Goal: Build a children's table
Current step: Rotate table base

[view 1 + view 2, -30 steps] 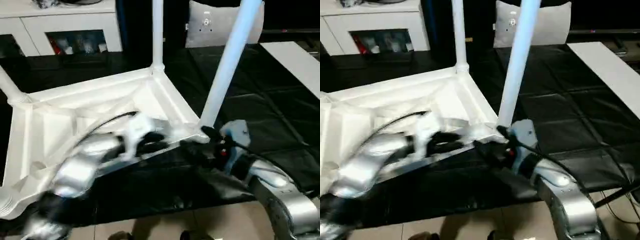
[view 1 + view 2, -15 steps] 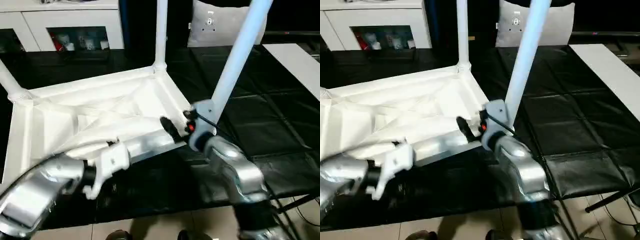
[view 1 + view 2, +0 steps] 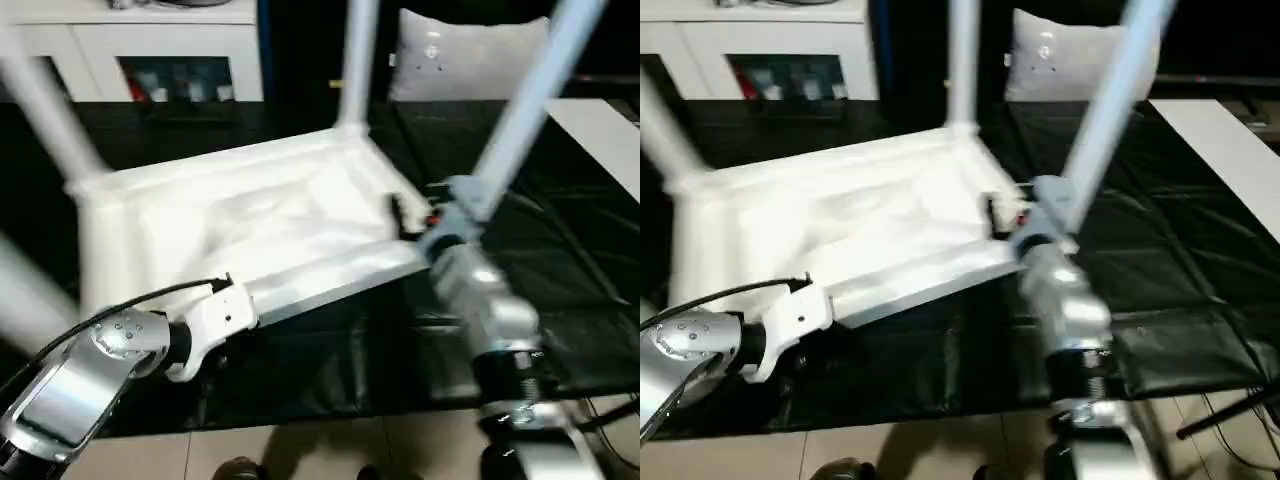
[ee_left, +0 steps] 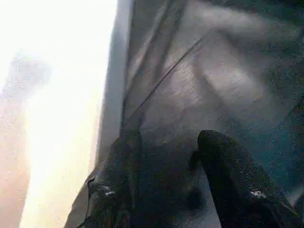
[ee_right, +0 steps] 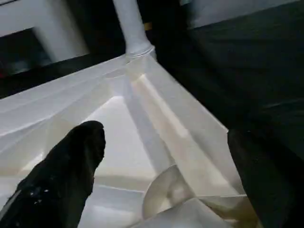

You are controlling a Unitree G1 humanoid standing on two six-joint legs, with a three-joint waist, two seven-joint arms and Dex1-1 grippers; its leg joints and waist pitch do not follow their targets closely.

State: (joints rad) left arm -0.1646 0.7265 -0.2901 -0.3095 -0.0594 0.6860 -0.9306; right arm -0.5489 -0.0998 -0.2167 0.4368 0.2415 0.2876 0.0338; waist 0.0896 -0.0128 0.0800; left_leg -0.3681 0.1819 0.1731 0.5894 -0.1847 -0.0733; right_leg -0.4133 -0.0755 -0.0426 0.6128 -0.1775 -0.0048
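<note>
The children's table (image 3: 270,215) lies upside down on the black work table, its ribbed underside facing up. White legs stand in its sockets: one at the far corner (image 3: 355,60), one at the near right corner (image 3: 525,110), one on the left (image 3: 45,115). My right gripper (image 5: 166,137) is open, its fingers (image 5: 71,161) spread over the rim beside the near right leg's socket (image 3: 400,212). My left gripper (image 4: 171,142) is open and holds nothing; it hangs over the black cloth just off the table top's near edge (image 4: 111,95), and its wrist (image 3: 215,318) sits low on the left.
A white cabinet (image 3: 150,40) stands at the back left and a grey cushion (image 3: 450,60) at the back. A white board (image 3: 610,125) lies on the right of the black work table (image 3: 580,260). The floor (image 3: 330,455) begins at the near edge.
My left gripper has let go of the table top's near rim, opened and pulled back toward me. My right gripper has moved at about the same height, staying near the near right corner's rim.
</note>
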